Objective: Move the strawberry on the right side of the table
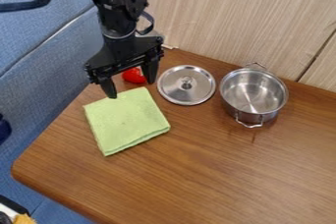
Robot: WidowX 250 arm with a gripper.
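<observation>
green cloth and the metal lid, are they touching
Apart. In the camera view, a strip of bare table shows between the right edge of the green cloth and the rim of the metal lid.

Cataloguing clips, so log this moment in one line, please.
hand: open | strawberry: seen between fingers, near cloth | lid: off pot | rightward move: pending

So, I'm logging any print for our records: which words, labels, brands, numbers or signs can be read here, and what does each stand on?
None can be read.
No lettering can be made out on the green cloth, the lid, the pot or the table.
Pale marks high on the black arm: too small and blurred to read.
</observation>
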